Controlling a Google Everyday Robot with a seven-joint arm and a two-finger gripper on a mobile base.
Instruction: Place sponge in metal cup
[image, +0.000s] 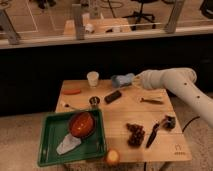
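The gripper was at the far side of the table, with its fingers nearly closed. The blue-grey sponge was right at its tip, to the right of the white cup. I could not tell if the sponge was pinched between the fingers. The metal cup stood upright nearer the front, apart from the sponge, just beside the black bar and close to the green tray.

White arm extended from the right side, gripper closed, near scene centre
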